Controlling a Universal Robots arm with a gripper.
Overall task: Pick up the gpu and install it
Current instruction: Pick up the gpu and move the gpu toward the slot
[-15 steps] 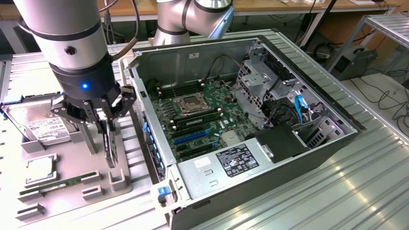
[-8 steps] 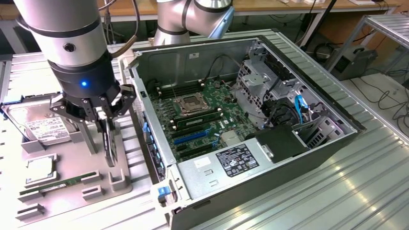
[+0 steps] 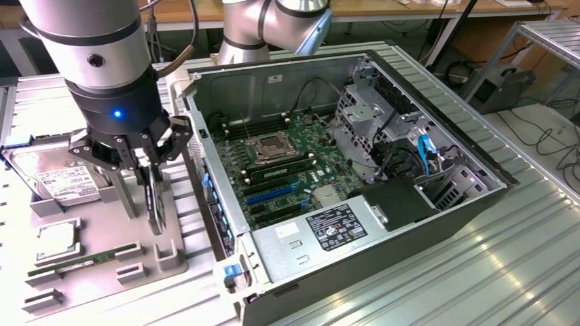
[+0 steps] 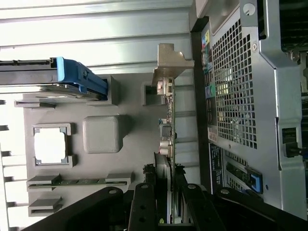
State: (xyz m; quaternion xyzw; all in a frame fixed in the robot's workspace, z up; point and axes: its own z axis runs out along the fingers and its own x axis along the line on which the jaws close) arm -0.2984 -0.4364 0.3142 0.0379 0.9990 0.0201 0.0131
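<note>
- Here, a gray tray (image 3: 104, 227) (image 4: 132, 159) lies on the ribbed metal bench and serves as the reference for all positions.
- The gpu (image 3: 155, 202) (image 4: 169, 126) is held on edge above a slot along the tray's side nearest the computer case (image 3: 272, 78) (image 4: 236, 86). It is upright and lifted out of its holder, and its silver end bracket (image 4: 171, 62) sits at the tray's far end from the gripper.
- The gripper (image 3: 145, 185) (image 4: 166, 195) hangs straight down over this tray slot. Its black fingers (image 4: 143, 207) lie against both faces of the card, closed on it near the fan end.
- The hard drive (image 3: 59, 180) (image 4: 48, 77) rests propped in the tray's end bay, with a blue clip on one end.
- The processor chip (image 3: 56, 238) (image 4: 49, 144) lies flat in a square tray pocket, beside the hard drive bay.
- The green RAM stick (image 3: 77, 263) (image 4: 79, 182) sits in a narrow tray groove, beyond the chip.
- The computer case lies on its side just beside the tray, with its panel off and the green motherboard (image 3: 290, 163) exposed.
</note>
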